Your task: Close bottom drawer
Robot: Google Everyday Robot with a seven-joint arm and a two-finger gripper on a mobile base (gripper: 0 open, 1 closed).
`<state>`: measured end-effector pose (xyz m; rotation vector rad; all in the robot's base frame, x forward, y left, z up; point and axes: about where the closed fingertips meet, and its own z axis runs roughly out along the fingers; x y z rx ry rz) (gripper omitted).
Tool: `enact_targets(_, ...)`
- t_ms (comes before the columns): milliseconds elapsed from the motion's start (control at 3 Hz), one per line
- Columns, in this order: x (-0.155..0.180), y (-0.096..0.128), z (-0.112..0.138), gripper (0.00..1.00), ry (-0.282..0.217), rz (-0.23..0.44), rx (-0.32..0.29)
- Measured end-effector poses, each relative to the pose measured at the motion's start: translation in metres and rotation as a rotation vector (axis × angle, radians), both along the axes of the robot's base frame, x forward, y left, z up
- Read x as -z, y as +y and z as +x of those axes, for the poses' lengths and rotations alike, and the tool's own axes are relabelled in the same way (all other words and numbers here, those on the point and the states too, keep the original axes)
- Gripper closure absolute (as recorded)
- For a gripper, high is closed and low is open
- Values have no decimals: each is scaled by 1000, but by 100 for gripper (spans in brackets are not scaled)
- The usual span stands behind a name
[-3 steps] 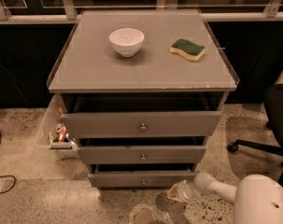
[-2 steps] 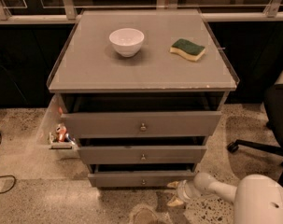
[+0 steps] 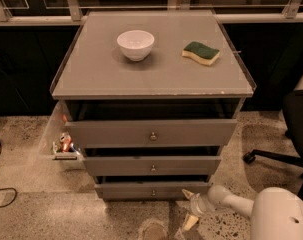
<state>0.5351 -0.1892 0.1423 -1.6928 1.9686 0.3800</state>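
Your pincer (image 3: 188, 208) sat low at the right, on the floor side of the cabinet, just in front of the right part of the bottom drawer (image 3: 141, 190). Its two fingers were spread apart, nothing between them. The upper finger (image 3: 187, 194) pointed at the drawer's lower edge, the lower finger (image 3: 190, 222) pointed down at the floor (image 3: 51, 214). You could not tell whether the upper tip touched the front. The arm (image 3: 228, 200) ran in from the lower right corner. The bottom drawer was the lowest of three grey fronts, pulled out a little, with a dark gap above it and its knob (image 3: 153, 192) at centre. The middle drawer (image 3: 152, 166) and top drawer (image 3: 116, 132) also stood slightly out, the top one furthest. On the surface (image 3: 91, 79) a white bowl (image 3: 135, 44) stood upright left of centre, and a green and yellow sponge (image 3: 201, 53) lay to its right, well apart from it. A clear bin (image 3: 55, 134) holding small items hung at the cabinet's left side. A chair (image 3: 291, 129) stood at the right edge.
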Motion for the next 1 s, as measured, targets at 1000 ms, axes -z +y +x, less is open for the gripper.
enact_targets(1000, -22, -26, 38, 0, -67, 17, 64)
